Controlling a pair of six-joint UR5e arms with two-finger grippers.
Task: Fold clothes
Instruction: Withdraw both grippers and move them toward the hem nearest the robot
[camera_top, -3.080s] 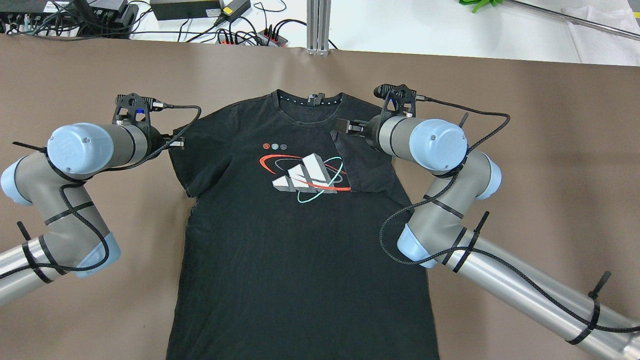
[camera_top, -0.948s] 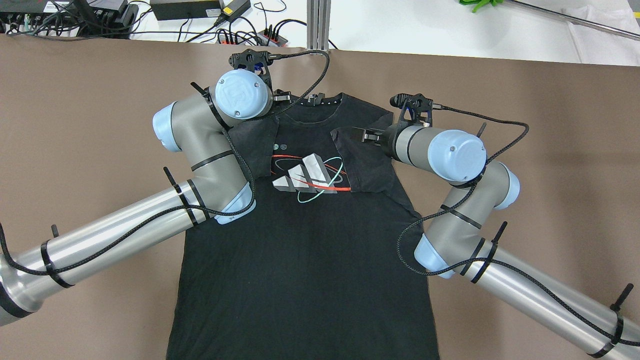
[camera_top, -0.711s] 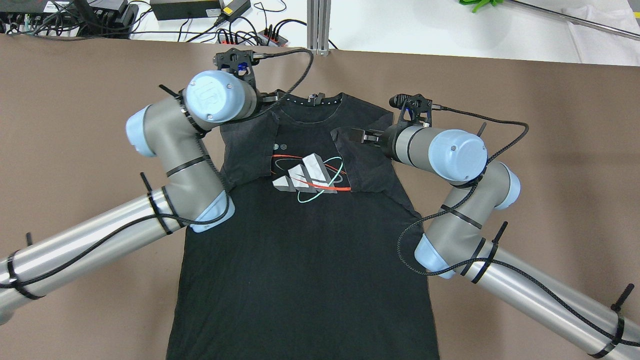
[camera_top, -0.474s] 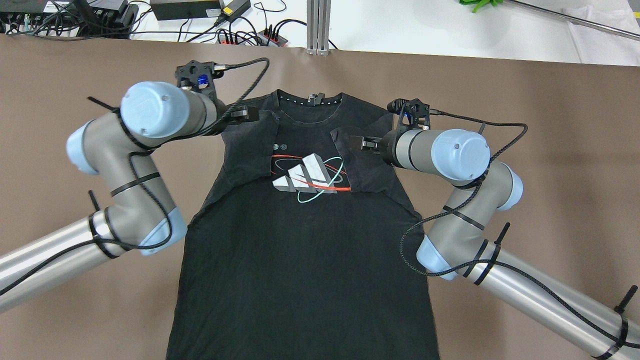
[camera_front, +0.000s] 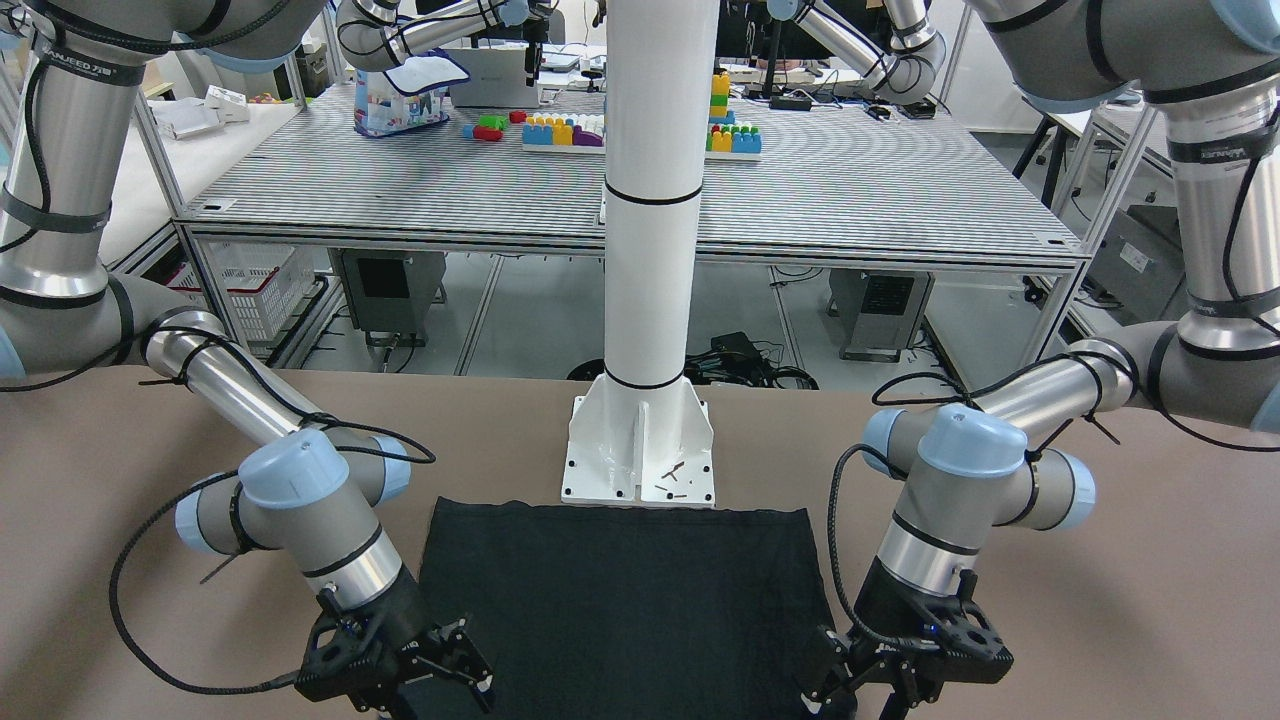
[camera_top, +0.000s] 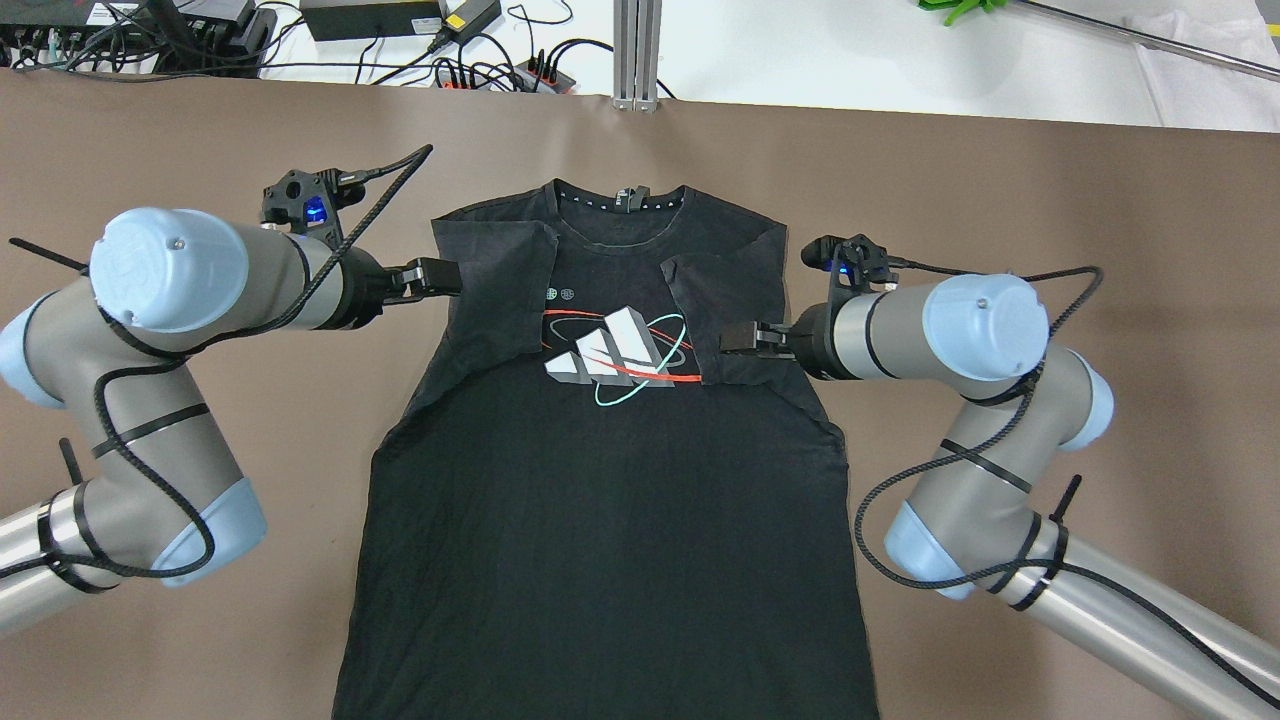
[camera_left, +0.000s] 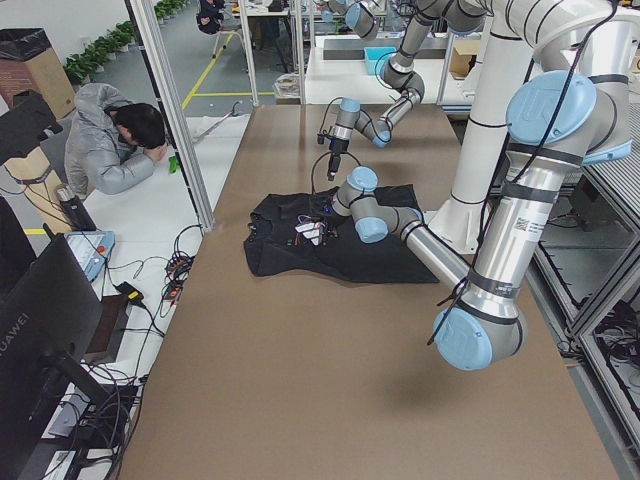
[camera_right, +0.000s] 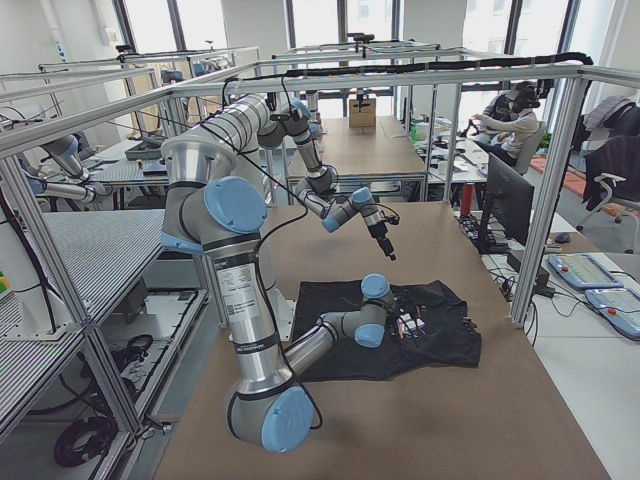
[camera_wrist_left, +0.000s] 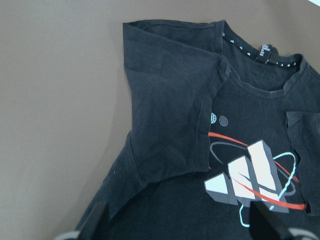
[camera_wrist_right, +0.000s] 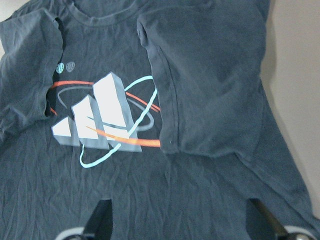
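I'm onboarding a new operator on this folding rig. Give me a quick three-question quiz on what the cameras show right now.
1. True or false: both sleeves of the T-shirt are folded in over its chest.
2. Going by the overhead and left wrist views, the left tool is: A) shut on a sleeve, B) open and holding nothing, C) out of view.
3. Fill in: in the front-facing view, the shirt's bottom hem lies right next to the white pole's ____.

Key: 1 true. 2 B. 3 base plate.
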